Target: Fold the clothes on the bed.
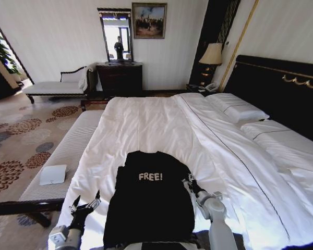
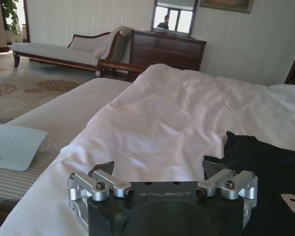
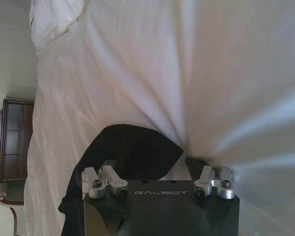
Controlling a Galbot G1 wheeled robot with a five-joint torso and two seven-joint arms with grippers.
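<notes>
The black top [image 1: 151, 200] lies flat on the near end of the bed [image 1: 161, 125], on the white duvet [image 1: 146, 120], with its white "FREE!" lettering facing up and its collar end pointing toward the far side of the bed. The left gripper [image 1: 85, 204] hovers beside the top's left edge, over bare duvet; in the left wrist view its fingers [image 2: 102, 169] stand spread apart with nothing between them, and the top [image 2: 265, 162] lies just off to one side. The right gripper [image 1: 190, 182] sits at the top's right edge, near the shoulder. In the right wrist view its fingers [image 3: 194, 163] are also spread, with black cloth [image 3: 132, 147] lying between and beneath them, but not clamped. A pale bench [image 1: 68, 151] runs along the bed's left side with a white flat object [image 1: 53, 174] on it.
</notes>
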